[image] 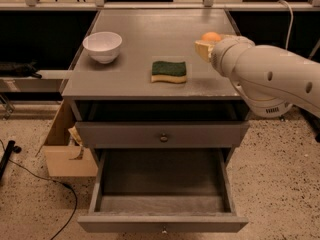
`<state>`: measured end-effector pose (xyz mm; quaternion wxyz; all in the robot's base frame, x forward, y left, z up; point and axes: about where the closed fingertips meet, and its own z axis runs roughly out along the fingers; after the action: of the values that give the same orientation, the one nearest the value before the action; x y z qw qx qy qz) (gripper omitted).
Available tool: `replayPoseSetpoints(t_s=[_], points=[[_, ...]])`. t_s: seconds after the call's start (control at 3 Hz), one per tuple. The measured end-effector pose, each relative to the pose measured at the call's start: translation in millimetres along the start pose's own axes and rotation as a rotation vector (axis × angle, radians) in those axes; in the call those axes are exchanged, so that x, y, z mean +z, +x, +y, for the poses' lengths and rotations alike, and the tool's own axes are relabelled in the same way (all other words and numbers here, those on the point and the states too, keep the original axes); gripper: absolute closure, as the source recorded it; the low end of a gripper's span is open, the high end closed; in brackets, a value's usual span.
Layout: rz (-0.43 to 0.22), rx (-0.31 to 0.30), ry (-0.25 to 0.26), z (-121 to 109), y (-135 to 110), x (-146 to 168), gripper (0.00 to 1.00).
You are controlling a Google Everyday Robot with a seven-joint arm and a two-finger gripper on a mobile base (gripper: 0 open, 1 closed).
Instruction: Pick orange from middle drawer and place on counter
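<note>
The orange [211, 36] is at the right rear of the counter [150, 29], up in the claw [207, 43] and not in any drawer. Claw is closed on it: one pale finger [202, 48] shows in front of the fruit, the other is hidden behind it. The orange hangs clear above the counter surface. The white arm [270, 74] comes in from the right edge w/ its rounded end over the counter's right side. Green sponge [169, 71] lies flat near the counter's front centre, left of the claw and apart from it. White bowl [102, 46] stands upright at the left side, well apart from both. Below the counter top there's a dark open gap, then a shut flat drawer front [200, 133] w/ a round knob. Under that the middle drawer [162, 204] is pulled out toward the camera, pale floor bare, knob on its front panel. A cardboard box [65, 156] sits on the speckled floor [280, 184] against the cabinet's left side, w/ a black cable [55, 186] near it.
</note>
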<state>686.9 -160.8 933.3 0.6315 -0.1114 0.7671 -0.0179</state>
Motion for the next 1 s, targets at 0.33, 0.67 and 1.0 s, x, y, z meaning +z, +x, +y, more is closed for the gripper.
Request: replayPoseSetpoints(t_s=[0.33,0.67,1.0], points=[[0.036,-0.002,0.001,3,16,9,1.0],[0.113,-0.01,0.004,6,50,22,1.0],[0.146,0.006,0.028,0,64,32,1.0]])
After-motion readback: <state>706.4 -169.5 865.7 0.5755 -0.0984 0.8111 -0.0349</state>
